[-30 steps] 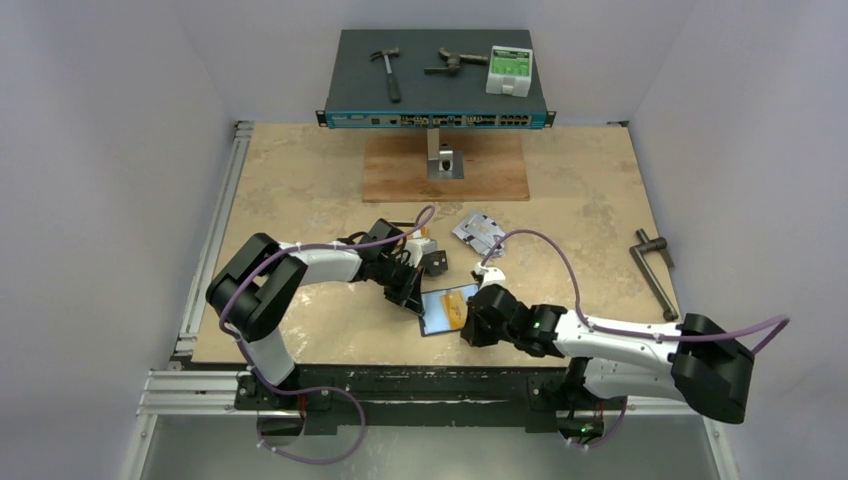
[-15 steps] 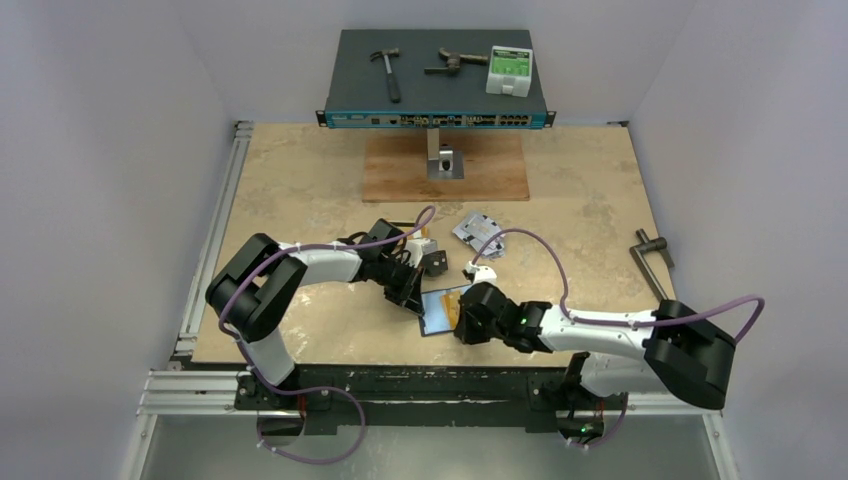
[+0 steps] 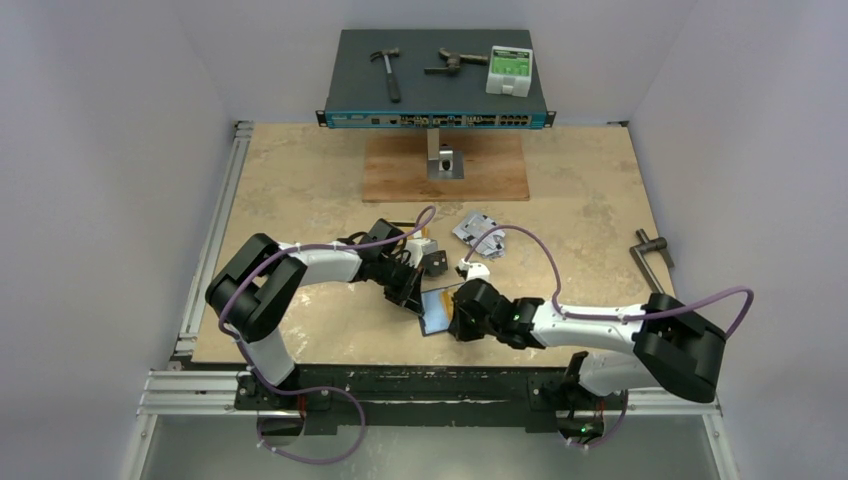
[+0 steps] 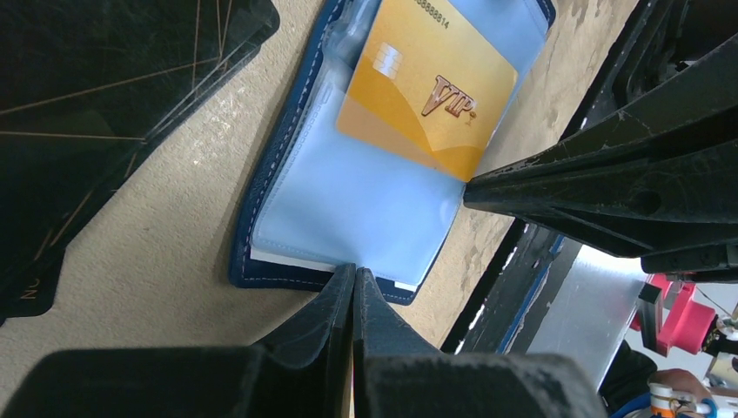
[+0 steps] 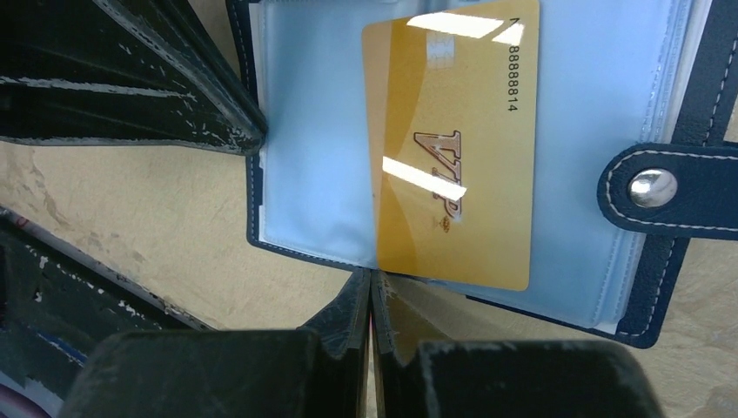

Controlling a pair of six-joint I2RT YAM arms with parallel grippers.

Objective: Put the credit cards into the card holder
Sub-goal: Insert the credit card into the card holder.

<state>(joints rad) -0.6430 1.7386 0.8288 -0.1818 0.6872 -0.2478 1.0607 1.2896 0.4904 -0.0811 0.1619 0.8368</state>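
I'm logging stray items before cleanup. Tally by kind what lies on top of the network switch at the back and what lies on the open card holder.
On the network switch:
hammer: 1
metal clamp-like tool: 1
green-and-white box: 1
On the card holder:
gold card: 1
Total: 4

Plain pale grey walls (image 3: 110, 150) close in on three sides of the rack unit (image 3: 425, 92), which sits against the far one. Just in front of it, a wooden board (image 3: 400, 175) lies on the tan stone-look table (image 3: 300, 170). Left of it an aluminium rail (image 3: 213, 230) runs nearward; the light looks soft and even, perhaps from overhead
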